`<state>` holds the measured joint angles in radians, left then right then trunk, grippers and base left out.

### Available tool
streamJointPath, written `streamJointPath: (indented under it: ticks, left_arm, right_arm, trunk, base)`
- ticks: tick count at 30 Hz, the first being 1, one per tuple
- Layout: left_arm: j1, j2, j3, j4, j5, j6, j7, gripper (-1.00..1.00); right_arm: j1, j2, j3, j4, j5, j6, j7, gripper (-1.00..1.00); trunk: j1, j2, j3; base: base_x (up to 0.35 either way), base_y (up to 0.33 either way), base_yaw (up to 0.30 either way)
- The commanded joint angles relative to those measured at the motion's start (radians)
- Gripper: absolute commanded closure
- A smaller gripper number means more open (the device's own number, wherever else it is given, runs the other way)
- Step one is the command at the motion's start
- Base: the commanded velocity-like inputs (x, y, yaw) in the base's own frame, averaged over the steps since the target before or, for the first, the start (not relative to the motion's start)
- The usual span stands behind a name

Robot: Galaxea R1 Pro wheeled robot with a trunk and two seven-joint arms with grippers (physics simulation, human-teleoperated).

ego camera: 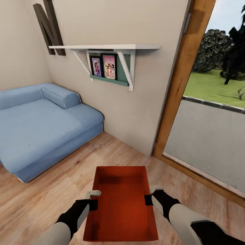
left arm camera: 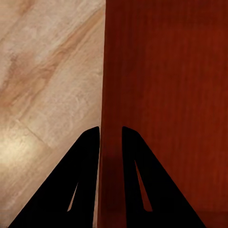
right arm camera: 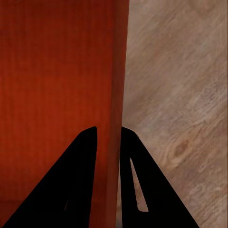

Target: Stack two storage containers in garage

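standing in the living room, the robot faces a corner: cream walls, a light wood-plank floor (ego camera: 41,204) with visible grain, and a tall wood-framed glass door (ego camera: 177,85) at the right that looks out on grass and dark shrubs. a blue sofa (ego camera: 37,126) with soft, rounded cushions lies low along the left wall, a big dark letter "n" (ego camera: 49,27) hangs above it, and a flat white wall shelf (ego camera: 105,47) on slanted brackets carries two small framed pictures underneath

one storage container (ego camera: 120,207) is up off the planks between the arms, just in front of the trunk. it is a red-orange, shallow, open-topped rectangle with smooth thin walls and a finely ribbed bottom, and nothing lies inside it. the left gripper (left arm camera: 110,137) is pinched narrow on its left long wall, one black wedge-shaped finger inside and one outside; the right gripper (right arm camera: 108,137) clamps the opposite wall the same way

judging by the room, the task is at an early stage: this bin is lifted but has not left the living room, so the carry to the garage, the set-down on concrete, and the fetching and stacking of the other bin all appear to be left. where that second bin is i cannot tell
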<state>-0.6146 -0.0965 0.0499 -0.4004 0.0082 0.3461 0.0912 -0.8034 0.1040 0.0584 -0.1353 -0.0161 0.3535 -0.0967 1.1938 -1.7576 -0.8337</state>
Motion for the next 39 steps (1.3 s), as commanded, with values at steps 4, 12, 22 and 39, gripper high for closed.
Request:
streamJointPath:
  ticks: [4,12,22,39]
  left_arm:
    - [0.001,0.0,0.005,0.002,-0.001,0.007,0.008,1.0]
    - [0.0,0.0,0.005,0.002,-0.001,0.007,0.008,1.0]
    - [0.0,0.0,0.004,0.002,-0.001,0.007,0.008,1.0]
    - [0.0,0.0,0.004,0.002,-0.001,0.007,0.008,1.0]
  right_arm:
    - [0.0,-0.012,0.021,-0.006,0.033,0.007,-0.015,1.0]
    - [0.0,-0.012,0.021,-0.006,0.033,0.007,-0.015,1.0]
    - [0.0,-0.012,0.021,-0.006,0.033,0.007,-0.015,1.0]
    - [0.0,-0.012,0.021,-0.006,0.033,0.007,-0.015,1.0]
  trunk:
    - [0.0,0.0,-0.001]
    - [0.0,0.0,-0.001]
    - [0.0,0.0,-0.001]
    - [0.0,0.0,-0.001]
  base:
    - [-0.001,-0.001,0.287]
    - [-0.011,-0.012,0.198]
    - [-0.195,-0.198,0.017]
    - [-0.237,-0.248,0.0]
